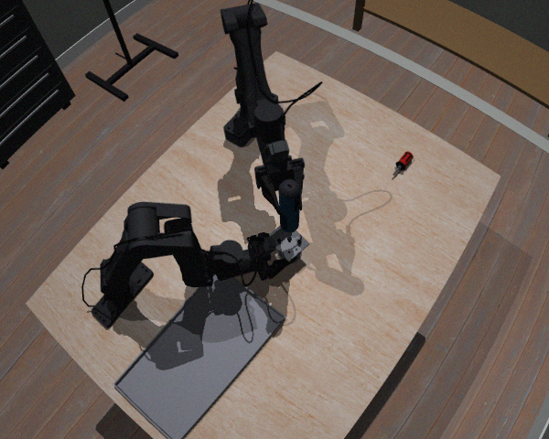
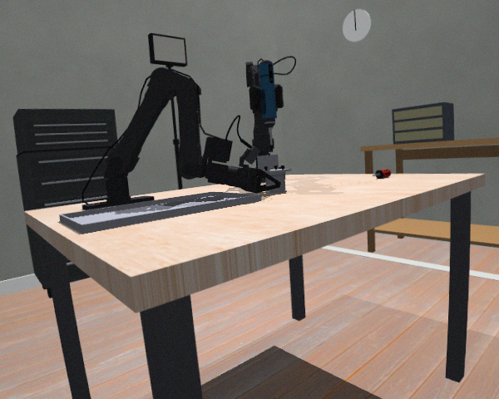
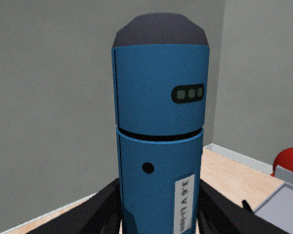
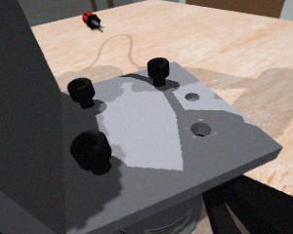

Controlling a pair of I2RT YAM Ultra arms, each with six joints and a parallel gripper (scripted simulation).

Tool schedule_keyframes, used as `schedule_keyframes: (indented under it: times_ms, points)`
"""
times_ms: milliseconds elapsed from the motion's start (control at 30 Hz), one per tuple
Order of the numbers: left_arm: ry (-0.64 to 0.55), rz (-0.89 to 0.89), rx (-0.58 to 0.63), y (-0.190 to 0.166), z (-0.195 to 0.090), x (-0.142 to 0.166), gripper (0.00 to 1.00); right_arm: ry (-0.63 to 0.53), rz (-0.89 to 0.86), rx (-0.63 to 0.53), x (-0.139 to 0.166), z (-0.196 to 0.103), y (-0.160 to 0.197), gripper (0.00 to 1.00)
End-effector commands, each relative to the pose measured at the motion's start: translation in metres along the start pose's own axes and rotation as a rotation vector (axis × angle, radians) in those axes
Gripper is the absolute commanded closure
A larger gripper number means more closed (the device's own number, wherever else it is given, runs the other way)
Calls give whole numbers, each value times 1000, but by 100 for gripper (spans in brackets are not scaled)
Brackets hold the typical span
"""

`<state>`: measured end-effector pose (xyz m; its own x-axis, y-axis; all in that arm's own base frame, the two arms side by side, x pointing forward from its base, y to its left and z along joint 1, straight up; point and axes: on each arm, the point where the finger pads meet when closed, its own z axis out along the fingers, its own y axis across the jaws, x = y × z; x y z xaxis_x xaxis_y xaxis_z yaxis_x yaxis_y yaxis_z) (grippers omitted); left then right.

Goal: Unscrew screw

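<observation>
A long electric screwdriver with a dark blue barrel (image 1: 289, 213) (image 2: 268, 96) (image 3: 161, 102) is held upright, its barrel clasped between the fingers of the left gripper (image 1: 286, 202) (image 2: 267, 97) (image 3: 158, 187). Its nose is pointed down at a grey metal bracket (image 1: 303, 243) (image 2: 279, 170) (image 4: 142, 141), but whether a screw is touched by the bit cannot be told, as the tip is hidden. Under the flat plate of the bracket, the grey joint module (image 2: 281, 184) (image 4: 173, 224) is stood on the pale wooden table (image 1: 383, 264) (image 2: 241, 223), clasped low down by the right gripper (image 1: 286, 253) (image 2: 274, 184) (image 4: 146, 164), its fingers set fairly wide. Three black socket-head screws (image 4: 81, 92) are seen on the plate with their heads raised and shanks exposed; two holes are left unfilled. The fully seated screw cannot be made out, part of the plate being hidden by the bracket's upright grey wall (image 2: 267, 160) (image 4: 21, 122). A shallow grey tray (image 1: 213, 369) (image 2: 80, 227) is placed near the right arm, and a small red-and-black screwdriver (image 1: 404, 159) (image 2: 383, 173) (image 4: 91, 19) is laid well apart.
</observation>
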<state>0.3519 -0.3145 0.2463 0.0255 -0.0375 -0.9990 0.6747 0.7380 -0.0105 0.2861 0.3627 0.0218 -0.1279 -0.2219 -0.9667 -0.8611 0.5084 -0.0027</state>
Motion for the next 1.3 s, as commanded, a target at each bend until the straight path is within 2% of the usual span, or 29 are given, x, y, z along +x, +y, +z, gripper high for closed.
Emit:
schedule_keyframes:
  times_ms: [0,133,200,233,333,433,567,700,767,833,900,1000,1100,1267]
  points:
    - [-156,5,-1,2,-5,-57,58,-1,3,3,-2,1,0,41]
    - [-156,5,-1,2,-5,-57,58,-1,3,3,-2,1,0,41]
    - [-113,4,-1,2,-12,-38,58,-1,3,3,-2,1,0,41]
    - [-113,4,-1,2,-13,-38,58,-1,3,3,-2,1,0,41]
    - [-152,5,-1,2,-12,-55,58,-1,3,3,-2,1,0,41]
    - [-113,4,-1,2,-20,-38,58,-1,3,3,-2,1,0,41]
    - [-156,5,-1,2,-20,-57,58,-1,3,3,-2,1,0,41]
    - [-156,5,-1,2,-20,-57,58,-1,3,3,-2,1,0,41]
    - [-113,4,-1,2,-27,-38,58,-1,3,3,-2,1,0,41]
    - [-113,4,-1,2,-29,-38,58,-1,3,3,-2,1,0,41]
    - [-156,5,-1,2,-27,-57,58,-1,3,3,-2,1,0,41]
    - [-113,4,-1,2,-35,-38,58,-1,3,3,-2,1,0,41]
    - [-152,5,-1,2,-35,-56,58,-1,3,3,-2,1,0,41]
    - [-155,5,-1,2,-35,-57,58,-1,3,3,-2,1,0,41]
